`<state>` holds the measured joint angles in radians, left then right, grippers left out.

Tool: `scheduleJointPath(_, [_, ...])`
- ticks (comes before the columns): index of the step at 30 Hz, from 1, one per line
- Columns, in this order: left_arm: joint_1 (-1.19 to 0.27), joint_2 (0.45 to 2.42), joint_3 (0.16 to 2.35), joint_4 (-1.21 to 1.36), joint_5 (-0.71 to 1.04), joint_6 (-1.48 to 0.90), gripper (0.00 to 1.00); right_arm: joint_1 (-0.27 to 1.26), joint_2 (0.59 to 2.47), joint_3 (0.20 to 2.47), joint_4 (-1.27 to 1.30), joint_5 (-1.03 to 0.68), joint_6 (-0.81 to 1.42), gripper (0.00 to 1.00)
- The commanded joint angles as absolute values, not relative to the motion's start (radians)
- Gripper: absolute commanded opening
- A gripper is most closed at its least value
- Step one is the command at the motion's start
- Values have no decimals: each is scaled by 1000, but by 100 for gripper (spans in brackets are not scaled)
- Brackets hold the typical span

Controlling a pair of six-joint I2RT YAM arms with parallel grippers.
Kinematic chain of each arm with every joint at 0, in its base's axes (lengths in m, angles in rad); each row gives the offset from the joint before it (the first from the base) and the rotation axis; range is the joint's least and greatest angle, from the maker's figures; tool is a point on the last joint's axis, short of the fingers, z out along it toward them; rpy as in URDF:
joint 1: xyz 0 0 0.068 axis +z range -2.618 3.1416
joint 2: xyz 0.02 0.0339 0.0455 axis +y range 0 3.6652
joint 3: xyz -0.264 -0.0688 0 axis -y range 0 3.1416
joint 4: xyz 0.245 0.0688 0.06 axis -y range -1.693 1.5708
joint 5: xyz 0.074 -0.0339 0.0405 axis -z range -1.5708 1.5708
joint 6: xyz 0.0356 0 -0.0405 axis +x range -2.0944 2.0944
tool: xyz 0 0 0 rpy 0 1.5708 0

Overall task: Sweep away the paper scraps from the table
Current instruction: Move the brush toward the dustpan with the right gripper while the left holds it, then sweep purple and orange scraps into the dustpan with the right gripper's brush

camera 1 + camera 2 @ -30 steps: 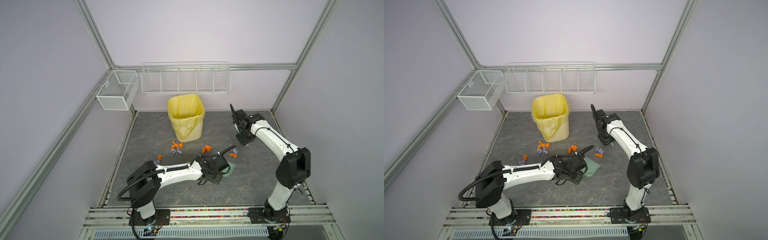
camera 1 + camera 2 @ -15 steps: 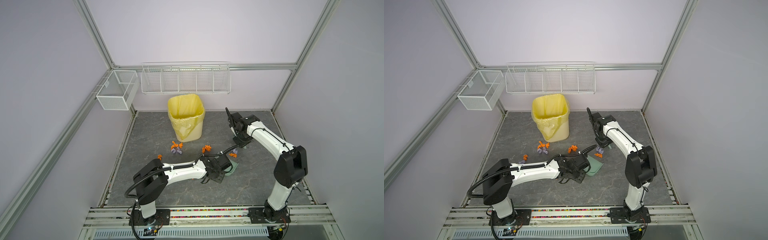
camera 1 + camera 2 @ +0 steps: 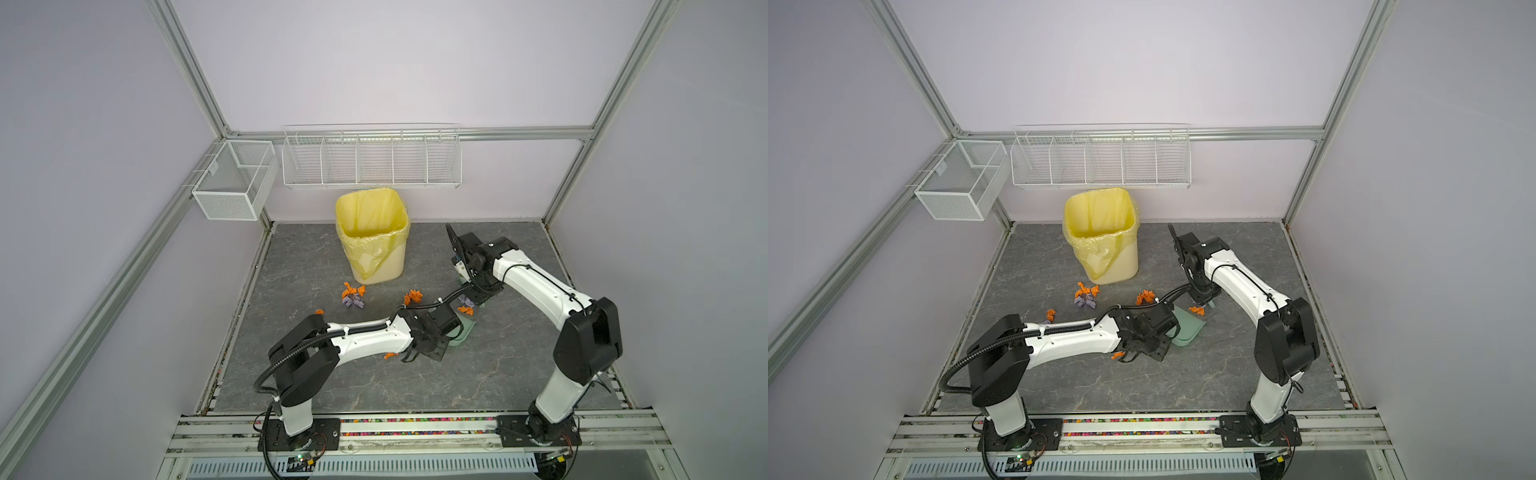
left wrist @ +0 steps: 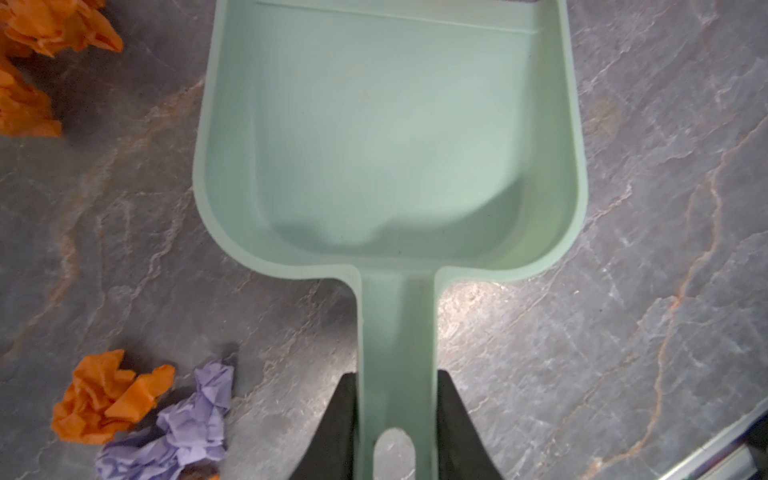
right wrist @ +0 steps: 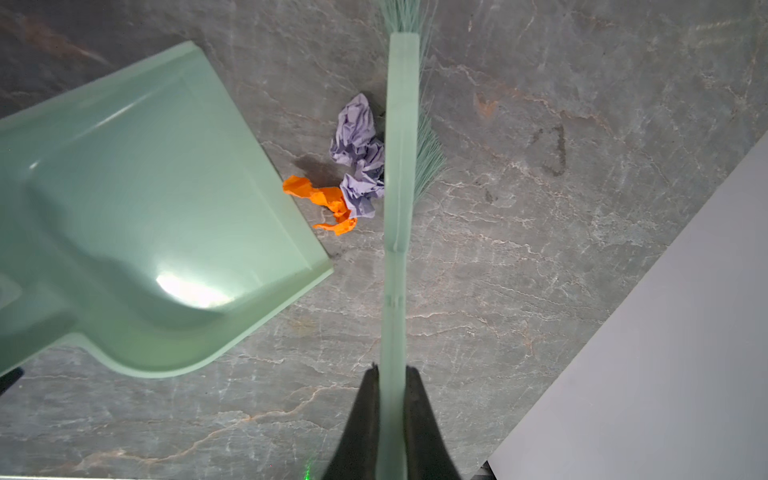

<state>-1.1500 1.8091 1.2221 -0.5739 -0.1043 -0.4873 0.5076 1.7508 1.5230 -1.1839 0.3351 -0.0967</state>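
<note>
Mint-green plastic marks the dustpan (image 3: 1187,332), which lies on the dark veined counter (image 3: 1225,374) just right of centre in both top views. The left wrist sits over its handle and the right arm bends down just above it in the frame. The paper scraps (image 3: 353,295) dot the middle: a cluster below the yellow-lined bin (image 3: 376,237), an orange wad to its right, a few at the pan's lip, one under the left forearm and one beside the left elbow. Open counter runs along the lower edge and right side. The bin and the silver frame (image 3: 245,299) close off the upper and left sides.

Left wrist view: the left fingers (image 4: 340,424) are clenched on the pan's handle at bottom centre, and the pan is empty. Orange and lilac wads sit at lower left and upper left, outside the side wall, so they probably need a separate pass.

Right wrist view: the right fingers (image 5: 365,415) are clamped on the handle of the brush (image 5: 399,187) at bottom centre. Lilac wads and an orange one lie mid-frame between the bristles and the pan's lip, the orange just beside the lip. A good stroke, I judge, draws the bristles low toward the lip while the pan presses flat, so nothing slips beneath. The pale arm link at lower right limits any backswing.
</note>
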Motion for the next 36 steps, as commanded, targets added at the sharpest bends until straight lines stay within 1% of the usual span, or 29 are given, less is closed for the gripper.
scheduleJointPath(1, [-1143,1840,1256,-583,-92,-468,0,532,1725,1486,-1230,252,-106,7])
scheduleJointPath(8, [-1142,1843,1267,-580,-77,-475,0,564,1646,1433,-1247,228,-81,7])
scheduleJointPath(20, [-1142,1852,1277,-583,-75,-476,0,634,1553,1364,-1242,127,-49,7])
scheduleJointPath(28, [-1142,1862,1268,-571,-73,-480,0,655,1436,1330,-1224,43,26,7])
scheduleJointPath(36, [-1142,1852,1232,-508,-61,-496,0,653,1326,1278,-1244,119,187,7])
